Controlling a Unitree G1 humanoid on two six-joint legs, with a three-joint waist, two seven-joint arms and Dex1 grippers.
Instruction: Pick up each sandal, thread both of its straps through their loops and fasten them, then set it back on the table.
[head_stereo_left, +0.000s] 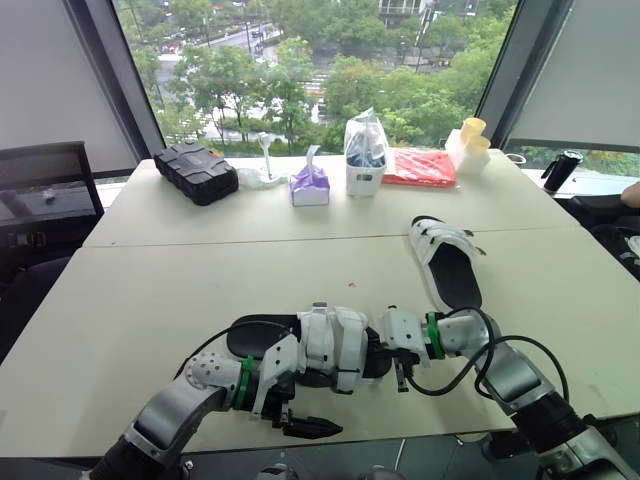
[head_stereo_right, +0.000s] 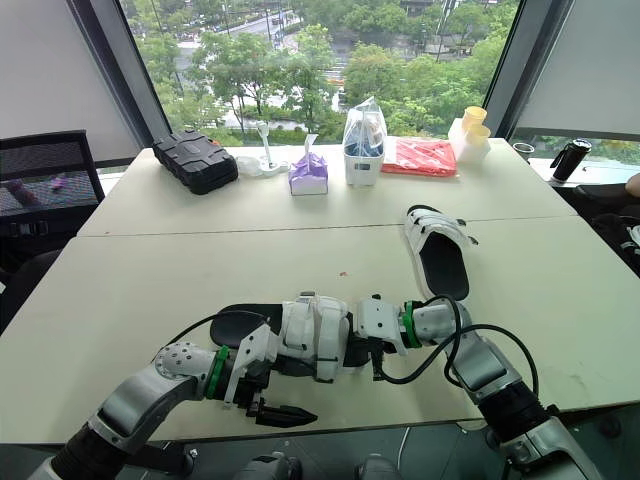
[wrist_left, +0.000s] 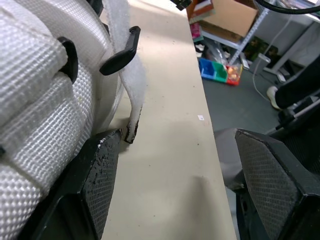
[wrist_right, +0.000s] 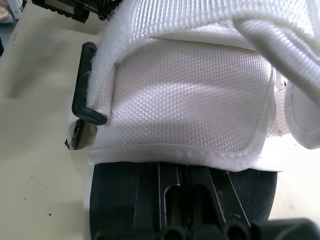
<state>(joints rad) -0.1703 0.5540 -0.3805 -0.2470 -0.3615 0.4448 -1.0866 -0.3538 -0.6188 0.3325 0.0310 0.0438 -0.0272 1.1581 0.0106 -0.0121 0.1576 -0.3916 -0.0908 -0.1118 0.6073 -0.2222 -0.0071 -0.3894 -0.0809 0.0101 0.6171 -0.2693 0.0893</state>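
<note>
The left gripper (head_stereo_left: 300, 422) is seen at the near edge of the table (head_stereo_left: 140, 300), its two black fingers spread wide apart. In the left wrist view one finger (wrist_left: 97, 170) is pressed against the white webbing of the near sandal (head_stereo_left: 335, 345), and the other is held out past the table's edge. A loose strap end (wrist_left: 131, 95) is seen hanging beside a black loop (wrist_left: 120, 52), its tip touching the tabletop just beside that finger.

The right gripper (head_stereo_left: 400, 368) is placed at the other end of the same sandal; it is closed. In its wrist view a broad white strap (wrist_right: 190, 100) is laid over the black footbed, and a second black loop (wrist_right: 84, 82) is seen at its side.

The near sandal is lying on the table between the two grippers. The second sandal (head_stereo_left: 445, 262) is set apart on the robot's right, sole down, with its straps at the far end.

Along the far edge are ranged a closed black case (head_stereo_left: 196, 172), a purple tissue pack (head_stereo_left: 310, 186) with a tissue drawn up from it, a white tub (head_stereo_left: 364, 176) holding a clear bag of dark blue items, a flat red packet (head_stereo_left: 420, 167) and stacked yellow cups (head_stereo_left: 472, 138). On the floor, small coloured bins (wrist_left: 217, 71) with items in them are seen.
</note>
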